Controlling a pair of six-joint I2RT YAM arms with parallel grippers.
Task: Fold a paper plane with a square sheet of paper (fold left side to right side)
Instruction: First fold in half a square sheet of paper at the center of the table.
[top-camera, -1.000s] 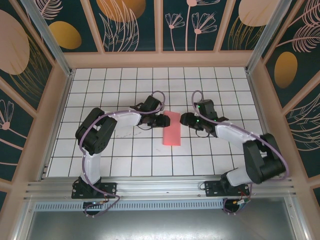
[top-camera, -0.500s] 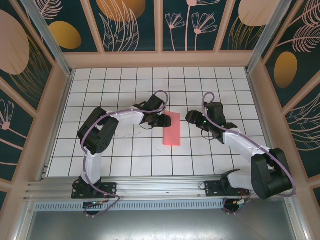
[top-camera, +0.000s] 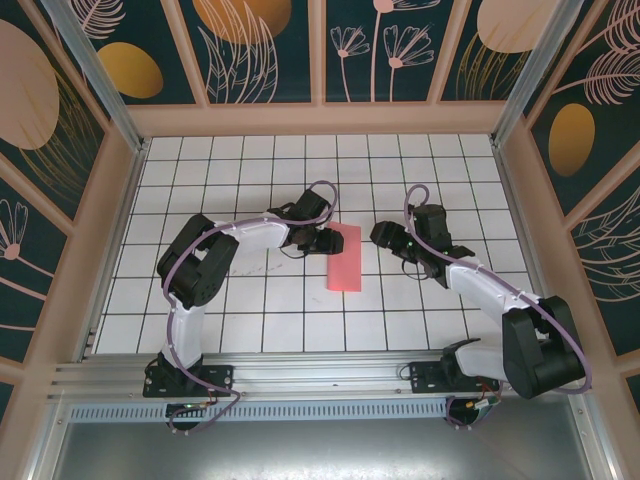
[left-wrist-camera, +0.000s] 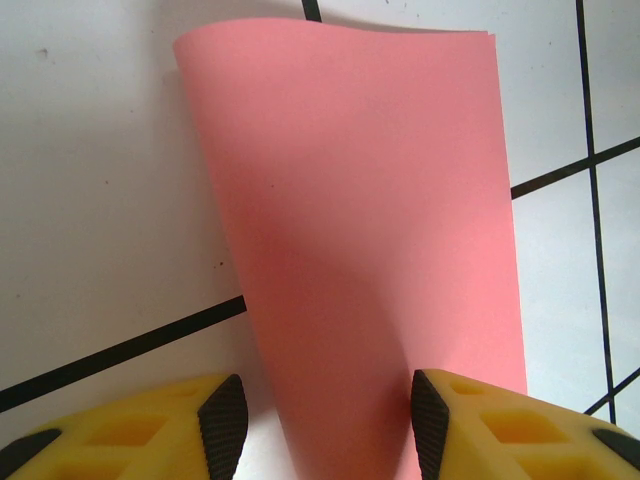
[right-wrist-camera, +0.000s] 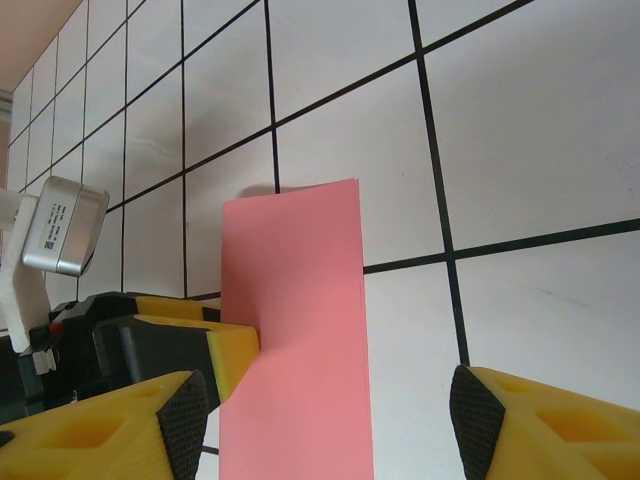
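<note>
**Left gripper** (top-camera: 327, 241): standing about half open and gripping nothing. One fingertip (left-wrist-camera: 432, 425) is sitting over the square sheet of paper (left-wrist-camera: 370, 200), and the other is standing beside it with white tile showing between. The sheet is lying folded into a narrow pink strip on the table (top-camera: 250, 310), directly under and ahead of these fingers.

**Right gripper** (top-camera: 382, 236): hanging wide open with nothing between its fingers. The strip (right-wrist-camera: 300, 300) is lying ahead of it, apart.

**Change noted:** over the last second the right gripper has been backing off the strip's nearer long edge and spreading its fingers. The left has been widening only slightly and staying where it was.

**Meaning, as judged:** the left-to-right fold is looking laid over and let go (the crease perhaps not pressed hard yet). The pointed plane shape is not yet begun.

**View differences:**
- Left wrist camera is showing one long side of the strip curving, with a soft shadow beside it, so it is likely not lying dead flat. From overhead the strip (top-camera: 346, 262) is reading as flat.
- Right wrist camera is showing a left fingertip (right-wrist-camera: 235, 350) on or against the strip's far edge.
</note>
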